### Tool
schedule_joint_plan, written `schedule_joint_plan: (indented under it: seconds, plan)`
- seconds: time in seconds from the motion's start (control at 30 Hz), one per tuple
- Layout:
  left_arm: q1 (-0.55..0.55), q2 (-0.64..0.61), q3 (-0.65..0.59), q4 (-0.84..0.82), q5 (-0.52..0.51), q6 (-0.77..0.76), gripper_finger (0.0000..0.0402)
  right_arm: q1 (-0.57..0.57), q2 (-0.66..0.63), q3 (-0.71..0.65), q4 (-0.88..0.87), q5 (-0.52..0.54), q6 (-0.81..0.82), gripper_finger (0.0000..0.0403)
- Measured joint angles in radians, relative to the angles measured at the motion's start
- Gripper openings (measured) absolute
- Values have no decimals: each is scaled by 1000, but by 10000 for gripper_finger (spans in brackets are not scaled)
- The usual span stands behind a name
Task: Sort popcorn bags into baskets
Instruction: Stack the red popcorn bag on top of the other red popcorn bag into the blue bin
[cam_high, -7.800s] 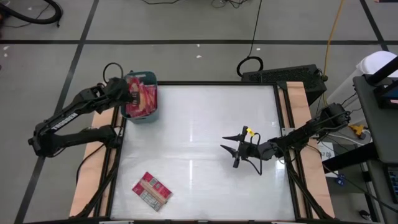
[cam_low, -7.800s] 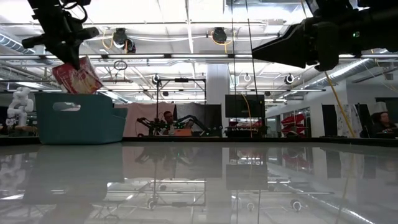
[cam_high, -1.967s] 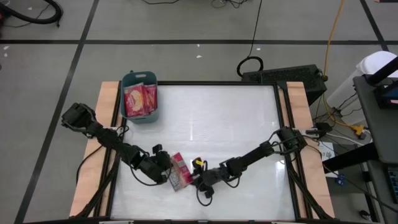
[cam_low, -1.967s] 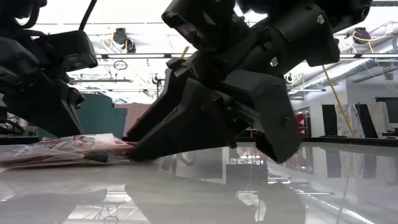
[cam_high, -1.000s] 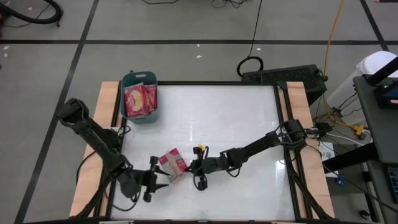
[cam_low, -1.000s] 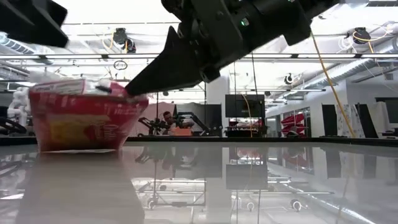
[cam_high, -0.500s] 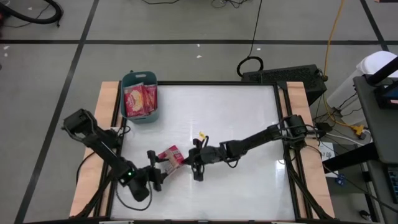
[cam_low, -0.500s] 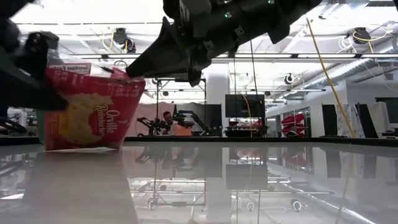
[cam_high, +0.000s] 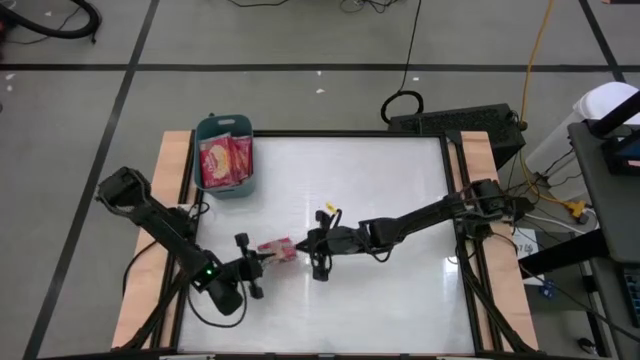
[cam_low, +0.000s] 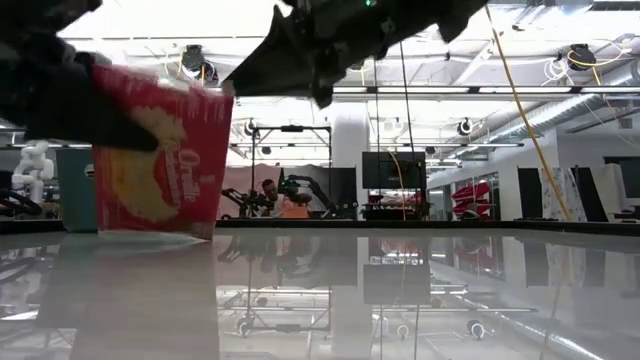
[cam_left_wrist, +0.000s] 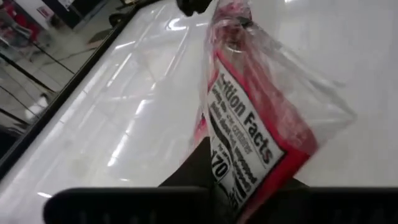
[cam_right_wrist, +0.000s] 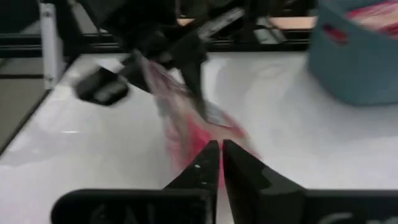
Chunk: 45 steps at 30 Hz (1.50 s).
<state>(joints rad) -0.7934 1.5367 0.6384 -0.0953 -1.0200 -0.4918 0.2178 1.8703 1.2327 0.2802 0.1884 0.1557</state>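
Popcorn bag (cam_high: 277, 248) pinched between left gripper (cam_high: 258, 262) and closed right gripper (cam_high: 303, 246)

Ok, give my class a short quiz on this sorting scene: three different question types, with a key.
1. True or false: the basket already holds packets.
2. The packet between the arms is: A flat on the table, B upright, C in the basket.
3. Which gripper's camera sees that packet's nutrition label?
Key: 1 true; 2 B; 3 the left gripper, shut on the packet.
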Motion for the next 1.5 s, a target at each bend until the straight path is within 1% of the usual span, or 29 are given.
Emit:
schedule_joint_plan:
  seconds: [0.1, 0.2, 0.3, 0.43, 0.57, 0.67, 0.77, 0.8, 0.93, 1.03, 1.1, 1.17, 1.23, 1.33, 1.5]
  plan:
    - [5, -74, 0, -20, 0, -28, 40, 6, -48, 0, -53, 69, -11, 40]
    - [8, -144, 0, -39, -3, -34, 35, 26, -91, -7, -107, 149, -11, 70]
    - [8, -208, 0, -39, -6, -15, 18, 51, -124, -50, -100, 189, -11, 99]
    - [8, -296, 0, -44, 5, -1, 17, 83, -151, -133, -13, 234, -9, 129]
    - [14, -379, 0, -36, 53, 29, 36, 106, -157, -204, 119, 257, 22, 146]
    - [35, -424, 0, -47, 109, 47, 37, 131, -150, -201, 111, 355, 97, 150]
    - [81, -434, 1, -87, 198, 43, 23, 167, -139, -155, 62, 456, 90, 151]
    - [100, -432, 1, -102, 231, 35, 18, 176, -139, -129, 35, 470, 83, 151]
    - [179, -412, 1, -129, 345, 18, 16, 174, -143, 2, -97, 464, 45, 152]
    - [227, -397, 1, -132, 398, 17, 22, 148, -130, 96, -188, 463, -20, 152]
    - [260, -380, 1, -126, 440, 16, 28, 124, -120, 145, -227, 430, -49, 155]
    - [296, -359, 1, -136, 508, 16, 29, 100, -120, 169, -259, 371, -63, 162]
    - [325, -339, 1, -132, 567, 16, 28, 68, -111, 173, -248, 295, -61, 173]
    - [346, -315, 3, -113, 583, 17, 21, 29, -100, 160, -278, 216, -52, 194]
    - [373, -300, 2, -72, 609, 72, 23, -16, -32, 158, -261, 80, -30, 230]
